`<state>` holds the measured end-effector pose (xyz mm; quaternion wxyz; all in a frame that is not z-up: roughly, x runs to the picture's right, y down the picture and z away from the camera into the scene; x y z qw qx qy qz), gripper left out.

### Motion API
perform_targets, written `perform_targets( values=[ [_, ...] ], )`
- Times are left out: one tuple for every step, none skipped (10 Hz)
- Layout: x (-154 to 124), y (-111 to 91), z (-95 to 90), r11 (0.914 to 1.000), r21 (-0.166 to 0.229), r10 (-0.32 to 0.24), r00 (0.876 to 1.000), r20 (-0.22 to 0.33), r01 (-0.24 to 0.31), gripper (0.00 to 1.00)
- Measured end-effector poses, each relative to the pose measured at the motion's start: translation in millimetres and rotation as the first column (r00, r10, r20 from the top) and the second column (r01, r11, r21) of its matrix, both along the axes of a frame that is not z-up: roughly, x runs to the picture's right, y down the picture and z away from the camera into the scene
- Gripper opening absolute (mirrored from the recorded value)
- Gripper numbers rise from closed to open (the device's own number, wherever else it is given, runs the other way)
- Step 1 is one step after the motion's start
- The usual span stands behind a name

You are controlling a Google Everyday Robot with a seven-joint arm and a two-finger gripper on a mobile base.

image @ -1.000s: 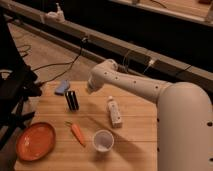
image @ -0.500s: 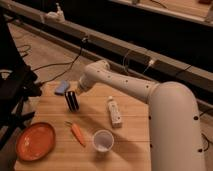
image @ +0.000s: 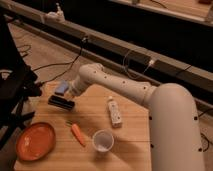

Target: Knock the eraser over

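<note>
The eraser [image: 61, 102] is a dark, near-black block that lies flat on its long side near the left edge of the wooden table [image: 130, 145]. My gripper [image: 70, 93] is at the end of the white arm, just above and to the right of the eraser and close to it. The arm's wrist covers most of the gripper.
A flat light-blue piece [image: 62, 88] lies just behind the eraser. A white bottle [image: 114, 111] lies mid-table. A carrot [image: 77, 134], a clear cup [image: 102, 141] and an orange plate [image: 35, 141] are towards the front. A black chair [image: 12, 90] stands at the left.
The arm has swung left towards the eraser. The eraser stood upright before and now lies flat, shifted a little to the left.
</note>
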<state>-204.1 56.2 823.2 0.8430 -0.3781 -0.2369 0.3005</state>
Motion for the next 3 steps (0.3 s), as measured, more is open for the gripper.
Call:
perform_targets(
  values=[
    [2.6,8.6,-8.6,0.9995,-0.012,-0.028,0.999,0.030,0.029,0.04],
    [5.8,11.0,-10.3,0.9991,-0.014,-0.039,0.999,0.036,0.039,0.05],
    [7.4,10.9,-10.4,0.9991,-0.014,-0.038,0.999,0.036,0.039,0.05]
  ],
)
